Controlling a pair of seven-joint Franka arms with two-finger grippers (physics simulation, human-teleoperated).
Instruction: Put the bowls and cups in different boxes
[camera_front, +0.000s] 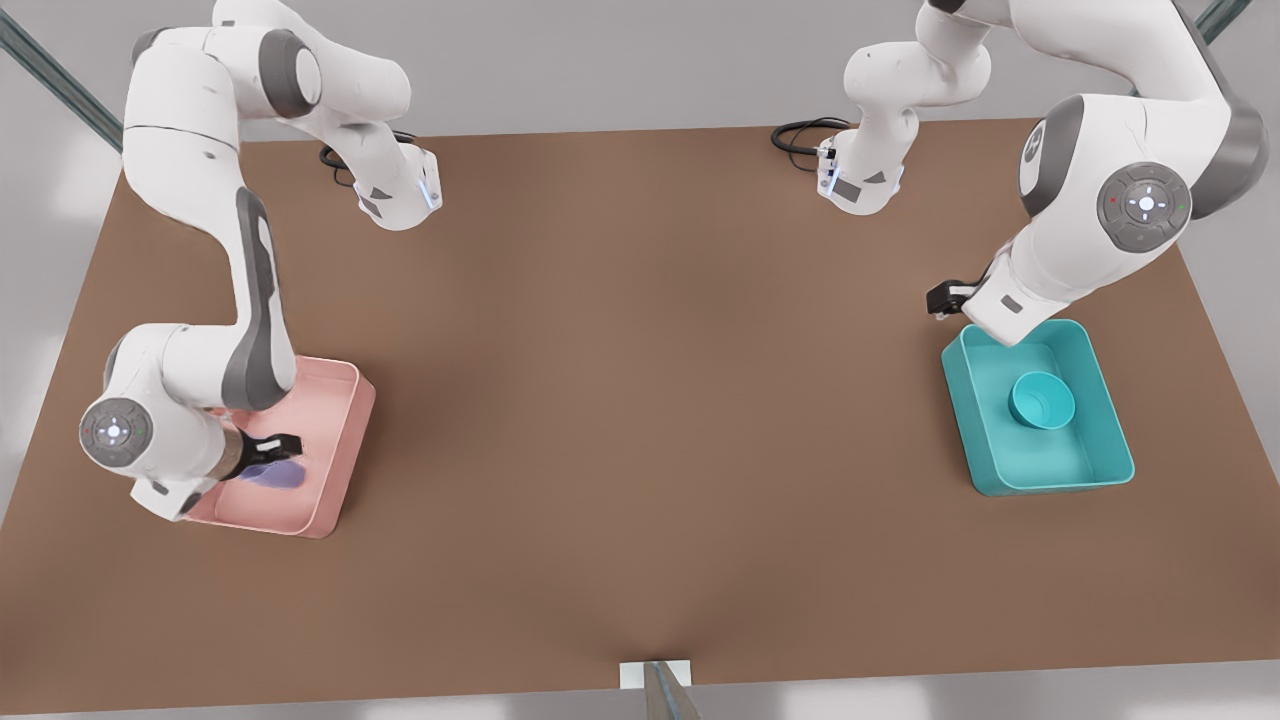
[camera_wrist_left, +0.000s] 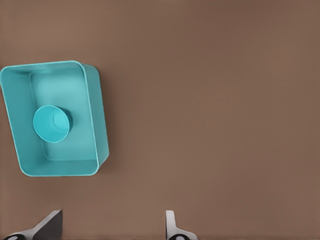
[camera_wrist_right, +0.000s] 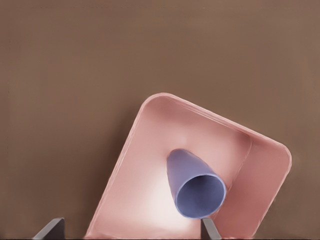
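So the small round teal bowl (camera_front: 1041, 400) sits inside the teal rectangular box (camera_front: 1108, 470), left gripper (camera_wrist_left: 112, 227) spread off to the side of it (job done there). Far across from that box, the right gripper (camera_front: 268, 455), fingers spread, hovers over the lavender tapered cup (camera_wrist_right: 196, 186) lying tipped in the pale pink box (camera_wrist_right: 267, 172).

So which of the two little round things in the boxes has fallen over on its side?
The lavender tapered cup in the pale pink box lies on its side. The small round teal bowl sits upright in the teal box.

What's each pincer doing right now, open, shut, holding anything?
Left pincer: open, empty, beside the teal box that holds the bowl.
Right pincer: open, over the pink box; cup lies inside on its side, ungripped.
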